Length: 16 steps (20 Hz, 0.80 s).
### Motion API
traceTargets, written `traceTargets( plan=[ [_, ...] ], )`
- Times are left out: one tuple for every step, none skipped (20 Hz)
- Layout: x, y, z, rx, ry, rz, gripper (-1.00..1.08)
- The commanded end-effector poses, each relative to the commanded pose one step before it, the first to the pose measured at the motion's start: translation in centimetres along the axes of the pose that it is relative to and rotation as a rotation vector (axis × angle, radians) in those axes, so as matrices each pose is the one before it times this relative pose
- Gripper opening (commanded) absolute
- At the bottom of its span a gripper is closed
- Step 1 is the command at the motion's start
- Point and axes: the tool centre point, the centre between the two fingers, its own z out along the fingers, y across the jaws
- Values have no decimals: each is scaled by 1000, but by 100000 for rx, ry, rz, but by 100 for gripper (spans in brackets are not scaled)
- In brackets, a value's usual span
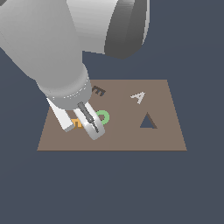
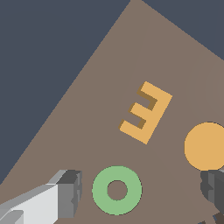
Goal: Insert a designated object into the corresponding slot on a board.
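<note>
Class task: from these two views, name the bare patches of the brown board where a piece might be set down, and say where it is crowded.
Bare: the board along its near edge, below the triangular cutout, and between the white A and E-shaped slot. Crowded: the exterior view's left, where orange E, green ring, orange disc and gripper cluster.

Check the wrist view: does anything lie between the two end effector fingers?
Yes. The green ring lies on the board between the fingers. The orange E block sits beyond the ring, with bare board between them.
</note>
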Motion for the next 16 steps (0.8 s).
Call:
traceTargets(
  plan=[
    [996,72,759,421,227,10222,100],
    [352,28,276,139,64,3609,100],
    [336,27,264,133,60,3442,100],
    [320,27,250,126,56,3275,100],
    [304,26,237,120,52,3105,100],
    [287,26,224,113,49,2934,100],
    [270,25,211,107,45,2761,100],
    [254,24,197,100,42,2589,100],
    [237,23,184,93,38,2415,100],
    [220,22,171,86,35,2240,100],
    [203,22,157,79,31,2065,100],
    [185,20,144,72,28,1886,100],
    [168,20,130,65,24,1708,100],
    [151,19,117,58,21,1530,100],
    [132,17,103,51,18,1349,100],
    [115,16,89,44,15,1171,100]
  ],
)
